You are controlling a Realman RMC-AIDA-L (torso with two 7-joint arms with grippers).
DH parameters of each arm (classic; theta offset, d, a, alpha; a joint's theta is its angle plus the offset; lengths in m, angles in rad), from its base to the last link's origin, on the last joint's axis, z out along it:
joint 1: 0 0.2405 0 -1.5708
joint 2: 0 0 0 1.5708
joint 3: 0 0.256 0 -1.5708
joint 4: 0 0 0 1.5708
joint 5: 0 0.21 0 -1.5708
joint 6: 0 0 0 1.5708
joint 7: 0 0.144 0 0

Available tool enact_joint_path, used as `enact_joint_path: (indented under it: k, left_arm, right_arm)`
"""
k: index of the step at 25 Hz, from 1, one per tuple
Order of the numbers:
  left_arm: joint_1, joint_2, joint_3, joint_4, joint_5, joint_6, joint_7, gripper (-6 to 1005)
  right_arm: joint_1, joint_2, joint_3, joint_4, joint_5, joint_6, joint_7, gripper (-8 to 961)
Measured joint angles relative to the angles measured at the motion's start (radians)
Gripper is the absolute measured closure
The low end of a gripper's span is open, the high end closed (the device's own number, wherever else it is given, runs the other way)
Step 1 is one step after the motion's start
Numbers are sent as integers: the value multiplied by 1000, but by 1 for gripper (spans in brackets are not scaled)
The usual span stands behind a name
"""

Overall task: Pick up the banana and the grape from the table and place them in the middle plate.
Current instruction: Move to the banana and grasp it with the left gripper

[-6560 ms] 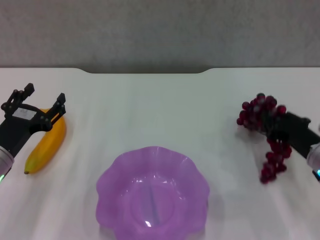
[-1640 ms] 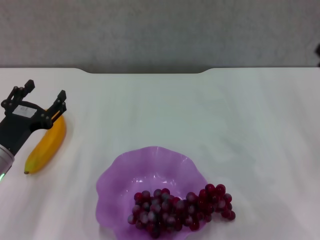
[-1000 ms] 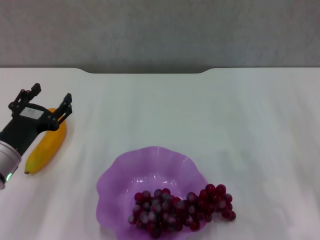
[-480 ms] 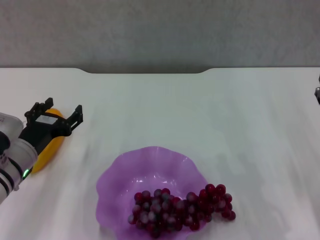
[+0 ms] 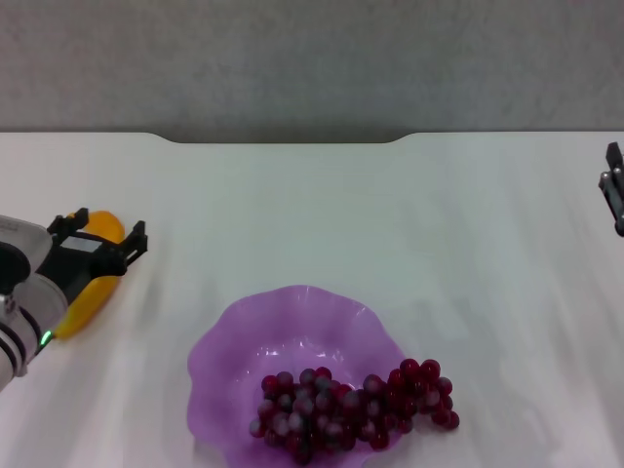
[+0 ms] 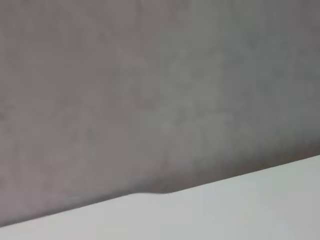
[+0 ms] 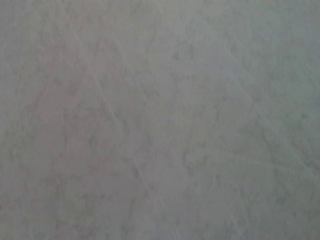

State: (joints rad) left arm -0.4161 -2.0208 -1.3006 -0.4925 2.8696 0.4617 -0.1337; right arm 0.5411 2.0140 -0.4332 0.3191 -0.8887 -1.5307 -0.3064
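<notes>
The banana [image 5: 90, 291] lies on the white table [image 5: 292, 205] at the far left, its far end under my left gripper. My left gripper [image 5: 108, 230] is open, with its fingers straddling the banana's far end. The grape bunch [image 5: 351, 400] lies in the purple scalloped plate [image 5: 292, 327] at the front centre, and its right end hangs over the plate's rim. A small part of my right gripper [image 5: 613, 187] shows at the right edge, away from the fruit. Neither wrist view shows the fruit or the plate.
The table's notched far edge [image 5: 283, 139] runs along a grey wall. The left wrist view shows that wall and a strip of the table [image 6: 240, 210]. The right wrist view shows only a plain grey surface.
My left gripper has shifted right and down over the banana's far end, and more of its arm now shows. The right gripper has risen and moved away to the right edge. The grapes now lie in the plate, which stays put.
</notes>
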Motion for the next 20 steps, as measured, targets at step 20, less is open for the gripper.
enact_joint_path:
  k: [20]
  left_arm:
    - [-15,-7,-42,17,0,-140,97,233]
  right_arm:
    - [7,0,5,17,-30,-22,6,253]
